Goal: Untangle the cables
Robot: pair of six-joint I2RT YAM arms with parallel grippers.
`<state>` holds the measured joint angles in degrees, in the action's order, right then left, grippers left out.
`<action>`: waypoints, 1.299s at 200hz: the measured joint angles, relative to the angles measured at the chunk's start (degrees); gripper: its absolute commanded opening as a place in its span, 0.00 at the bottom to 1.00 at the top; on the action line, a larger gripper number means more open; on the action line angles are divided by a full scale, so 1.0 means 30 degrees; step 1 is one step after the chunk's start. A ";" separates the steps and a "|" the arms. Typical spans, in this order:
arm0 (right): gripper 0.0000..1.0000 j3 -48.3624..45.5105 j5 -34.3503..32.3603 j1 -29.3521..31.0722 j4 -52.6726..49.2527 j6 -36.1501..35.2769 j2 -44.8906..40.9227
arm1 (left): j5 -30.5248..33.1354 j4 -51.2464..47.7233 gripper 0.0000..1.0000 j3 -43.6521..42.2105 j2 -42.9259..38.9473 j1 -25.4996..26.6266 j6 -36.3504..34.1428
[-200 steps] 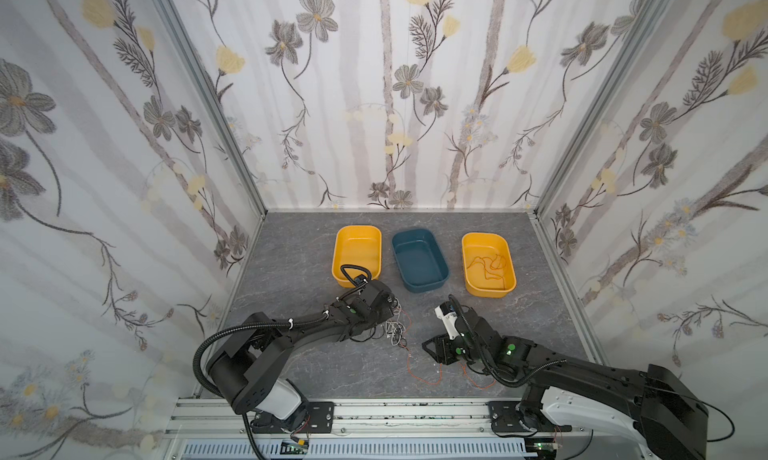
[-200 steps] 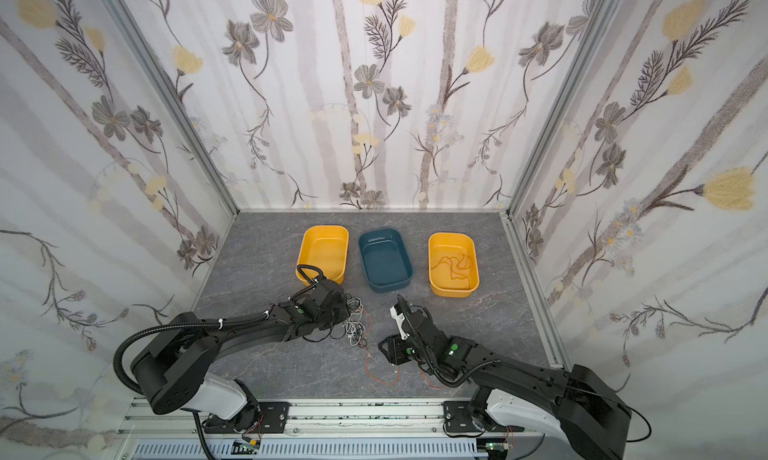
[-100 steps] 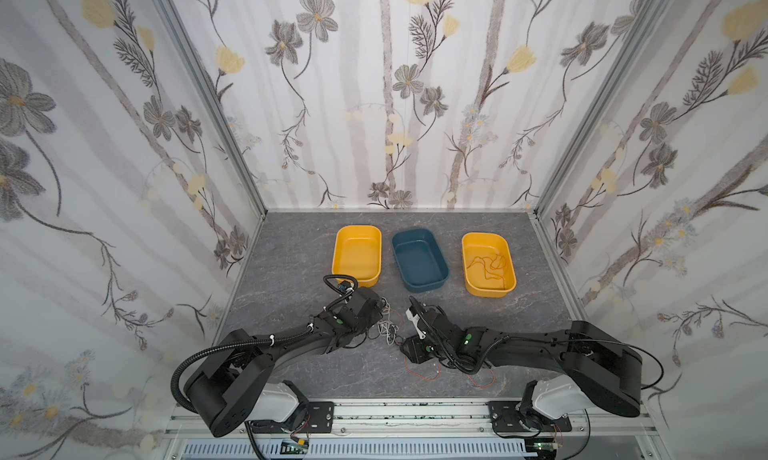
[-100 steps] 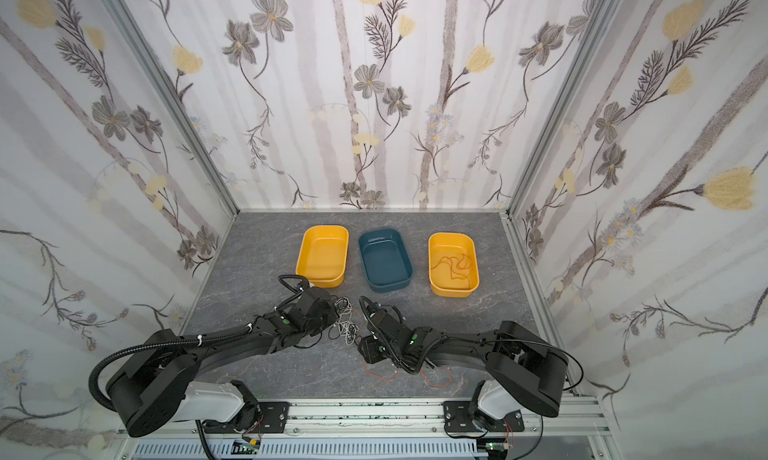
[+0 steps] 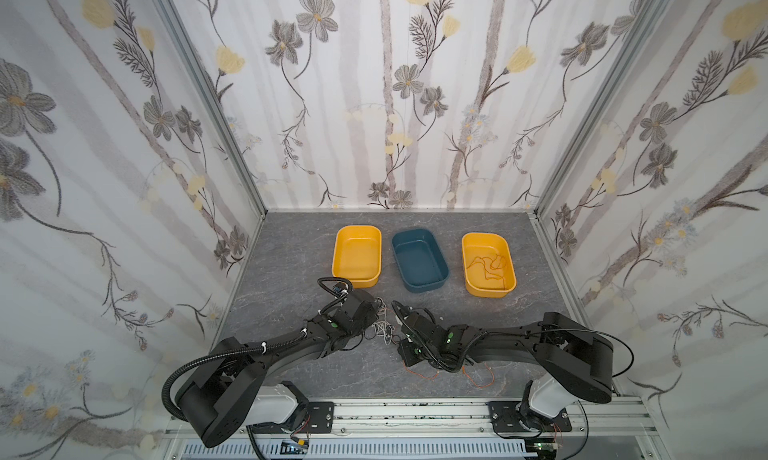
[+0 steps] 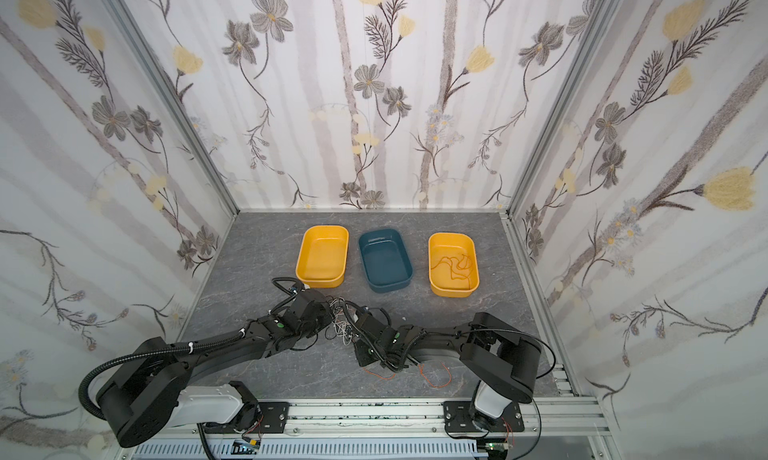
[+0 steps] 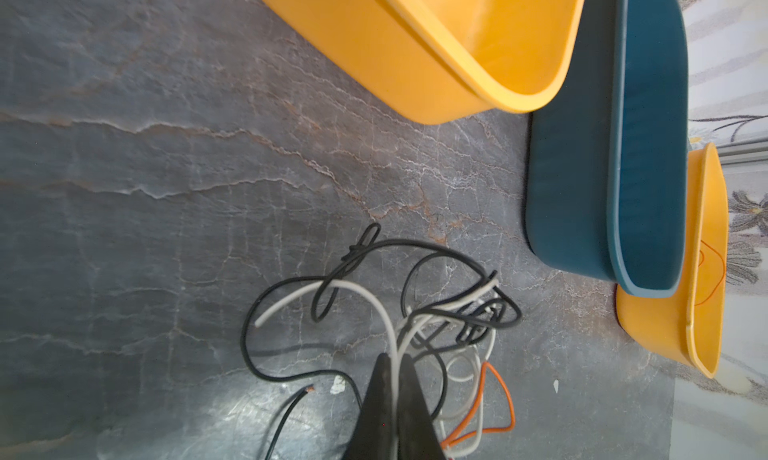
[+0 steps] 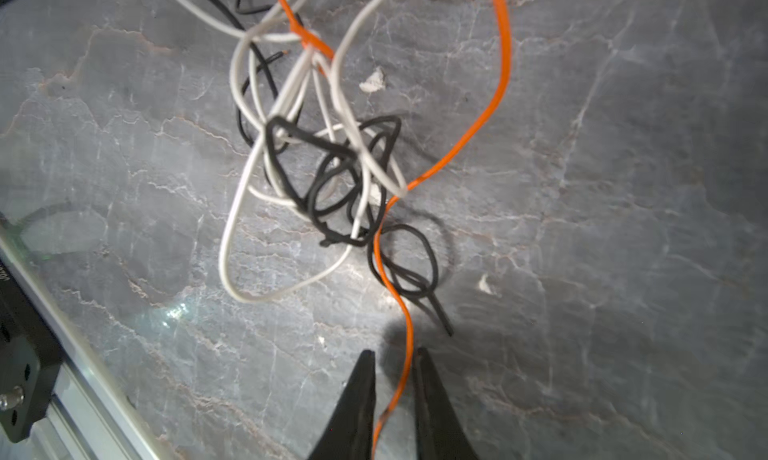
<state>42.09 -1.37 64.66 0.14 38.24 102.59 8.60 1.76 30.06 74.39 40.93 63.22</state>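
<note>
the cables (image 5: 384, 328), a loose knot of thin white, black and orange wire, lie on the grey table (image 5: 286, 271) near its front edge, between the two arms. a second ago the right arm stretched out to the right, its tool short of the knot. now it has folded in, and the right tool (image 8: 395, 352) sits at the knot's edge, jaws narrow but apart, an orange strand (image 8: 505, 42) running loose through the gap. the left tool (image 7: 394, 356) has moved a little left and toward the front edge and stays clenched on a white strand (image 7: 390, 329).

only the wrist views show these holds; in both top views the wrists hide the tool tips. the top views show more orange wire (image 5: 478, 380) looped on the table in front of the right arm. they also show an orange cable (image 5: 487, 266) lying apart in the right-hand yellow tray (image 5: 490, 292), beside a blue tray (image 5: 424, 286) and a left-hand yellow tray (image 5: 355, 277).

up close, black loops (image 8: 316, 140) thread through the white ones, and one black end (image 7: 306, 391) shows bare copper.
</note>
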 measured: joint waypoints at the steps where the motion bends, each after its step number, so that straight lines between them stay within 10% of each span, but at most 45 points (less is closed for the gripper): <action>1: 0.09 0.0007 -0.0051 0.0015 0.0015 0.0022 0.0022 | -0.0007 0.0000 0.00 -0.0007 0.0000 0.0000 0.0000; 115: 0.00 -0.3672 -0.5632 -0.2259 -0.2579 0.2040 -0.7074 | 0.0248 -0.0335 0.00 -0.1042 -0.1945 -0.0554 -0.0102; 192: 0.00 -0.7191 -0.6419 -0.9362 -0.3169 0.2339 -1.5526 | 0.0284 -0.0976 0.00 -0.1311 -0.2659 -0.0765 -0.0233; 260: 0.00 -0.8043 -0.2069 -1.6262 -0.3257 0.1661 -2.0094 | 0.0525 -0.1610 0.00 -0.1807 -0.3825 -0.1100 -0.0233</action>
<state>17.96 -7.57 15.88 -9.63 43.22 42.30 10.17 -3.07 24.64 62.92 37.63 62.52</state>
